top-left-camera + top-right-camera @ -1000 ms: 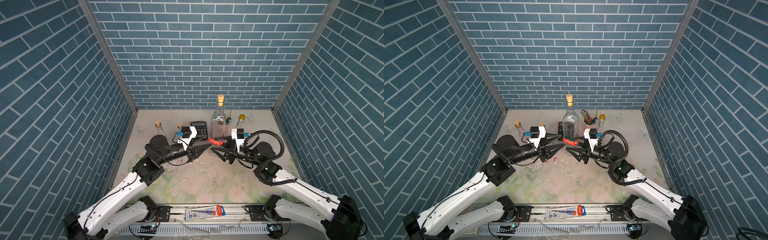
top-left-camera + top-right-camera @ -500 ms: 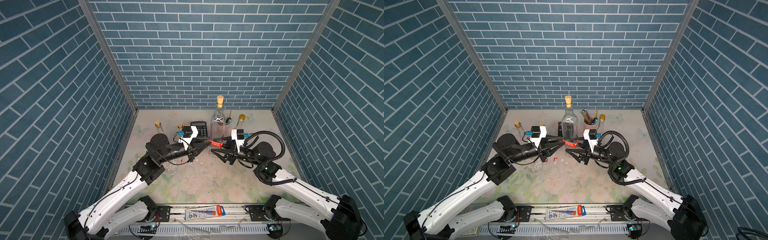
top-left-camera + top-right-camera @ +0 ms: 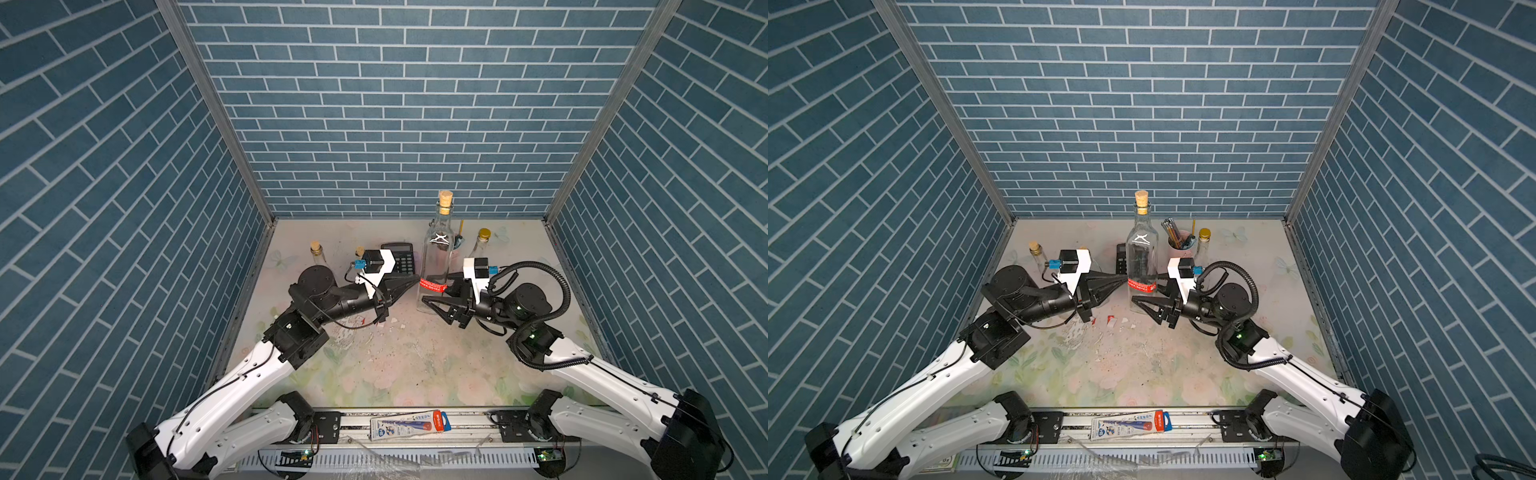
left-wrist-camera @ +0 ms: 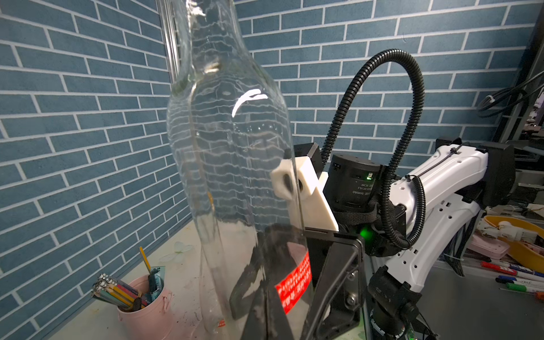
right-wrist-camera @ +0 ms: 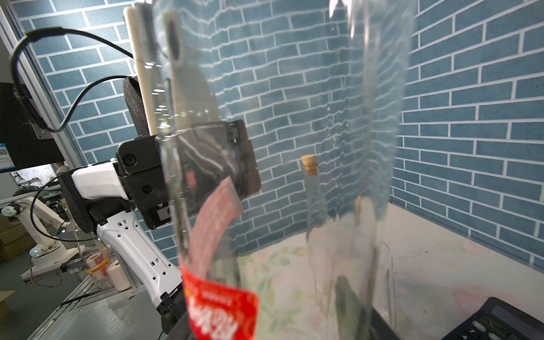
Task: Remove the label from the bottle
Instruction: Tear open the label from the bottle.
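Note:
A tall clear glass bottle (image 3: 437, 253) (image 3: 1145, 257) with a cork is held upright in the air above the mat. A red label (image 3: 431, 285) (image 3: 1140, 285) bands its lower body. My left gripper (image 3: 415, 281) (image 3: 1123, 281) comes in level from the left, its jaws shut on the label's left end. In the left wrist view the closed tips (image 4: 266, 297) meet the edge of the label (image 4: 294, 279). My right gripper (image 3: 432, 291) (image 3: 1148, 293) is shut on the bottle from the right, one finger on each side. In the right wrist view the bottle (image 5: 294, 147) fills the frame, with the label (image 5: 220, 312) low down.
A black calculator (image 3: 401, 259) lies behind the left gripper. Small corked bottles (image 3: 316, 252) stand at the back left. A pink cup of pencils (image 3: 1179, 245) and a gold-capped bottle (image 3: 1203, 239) stand at the back right. Paper scraps (image 3: 1111, 322) litter the mat under the left gripper. Brick walls close three sides.
My left gripper's jaws have closed together at the label's left end. The bottle has tipped slightly to the right; my right gripper has not visibly moved.

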`<state>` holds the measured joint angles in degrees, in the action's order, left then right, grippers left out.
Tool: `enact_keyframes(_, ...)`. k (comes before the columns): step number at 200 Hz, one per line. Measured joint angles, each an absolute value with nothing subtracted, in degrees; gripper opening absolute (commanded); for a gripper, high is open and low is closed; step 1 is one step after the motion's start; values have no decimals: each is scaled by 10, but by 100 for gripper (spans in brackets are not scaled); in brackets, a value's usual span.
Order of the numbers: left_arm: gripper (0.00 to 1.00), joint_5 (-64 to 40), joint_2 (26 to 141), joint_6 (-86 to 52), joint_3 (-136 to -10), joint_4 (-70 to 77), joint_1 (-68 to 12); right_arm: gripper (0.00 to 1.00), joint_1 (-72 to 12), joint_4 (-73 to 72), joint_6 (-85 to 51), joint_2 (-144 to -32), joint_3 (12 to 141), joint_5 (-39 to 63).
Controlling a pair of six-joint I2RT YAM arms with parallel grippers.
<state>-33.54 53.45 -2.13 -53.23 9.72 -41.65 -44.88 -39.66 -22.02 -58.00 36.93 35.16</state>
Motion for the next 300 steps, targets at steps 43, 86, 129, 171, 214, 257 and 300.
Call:
enact_keyframes(43, 0, -335, 539, -21, -535, 97, -416, 0, -449, -395, -220, -580, 369, 340)
enact_keyframes(86, 0, -333, 540, -21, -535, 99, -416, 0, -453, -390, -220, -576, 369, 319)
enact_keyframes(129, 0, -333, 538, -24, -534, 106, -416, 0, -456, -393, -220, -574, 369, 303)
enact_keyframes(171, 0, -336, 538, -26, -534, 107, -416, 0, -457, -394, -215, -573, 369, 295)
enact_keyframes(214, 0, -348, 539, -31, -534, 107, -415, 0, -459, -395, -205, -571, 369, 287)
enact_keyframes(257, 0, -378, 540, -33, -534, 103, -416, 0, -459, -397, -205, -570, 369, 265)
enact_keyframes(300, 0, -401, 540, -34, -534, 100, -417, 0, -457, -397, -205, -570, 369, 243)
